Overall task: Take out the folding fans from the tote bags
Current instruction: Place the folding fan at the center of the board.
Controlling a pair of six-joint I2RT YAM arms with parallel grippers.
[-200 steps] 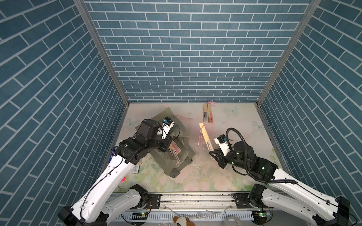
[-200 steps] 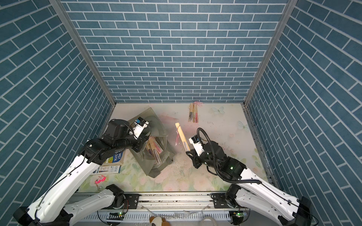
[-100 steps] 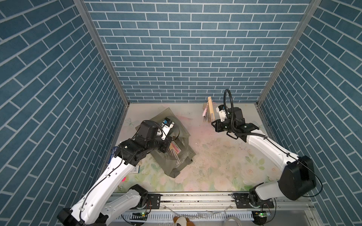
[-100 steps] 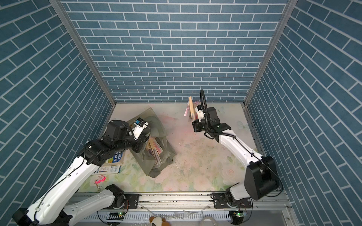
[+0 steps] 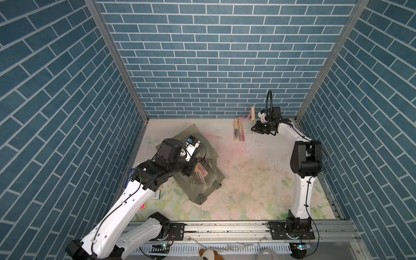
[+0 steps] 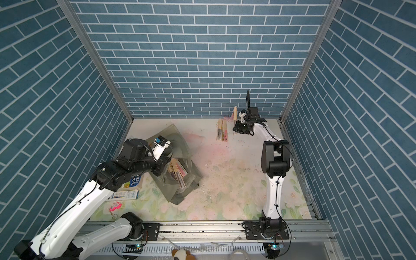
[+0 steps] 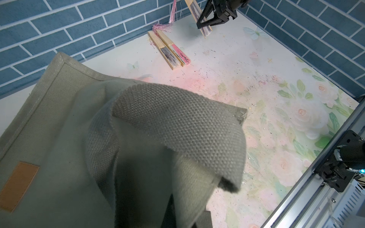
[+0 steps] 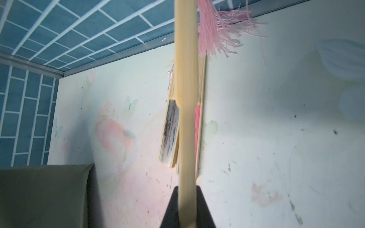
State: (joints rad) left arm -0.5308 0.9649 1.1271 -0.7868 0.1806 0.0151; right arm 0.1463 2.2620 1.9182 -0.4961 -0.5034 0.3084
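Observation:
The grey-green tote bag (image 5: pixel 203 188) (image 6: pixel 180 193) (image 7: pixel 59 138) lies crumpled at the left of the table, mouth open. Several folding fans (image 5: pixel 200 173) (image 6: pixel 177 172) show inside it. My left gripper (image 5: pixel 192 170) (image 6: pixel 163 168) reaches into the mouth, shut on the bag's fabric, and the cloth hides its jaws. Two more fans (image 5: pixel 238 132) (image 6: pixel 222 133) (image 7: pixel 169 51) lie by the back wall. Just right of them my right gripper (image 5: pixel 255 128) (image 6: pixel 236 129) (image 8: pixel 186 207) is shut on a pale bamboo fan (image 5: pixel 253 114) (image 6: pixel 234 113) (image 8: pixel 186 98), held steeply with its pink tassel (image 8: pixel 217 29) uppermost.
A blue book (image 6: pixel 132 181), a flat printed card (image 6: pixel 125 194) and a pink keychain (image 6: pixel 114 206) lie left of the bag, partly under my left arm. Brick walls close in three sides. A metal rail (image 5: pixel 225 227) runs along the front edge.
My right arm has swung from the middle of the table to the back wall, carrying the fan with it. The left arm and the bag have stayed put.

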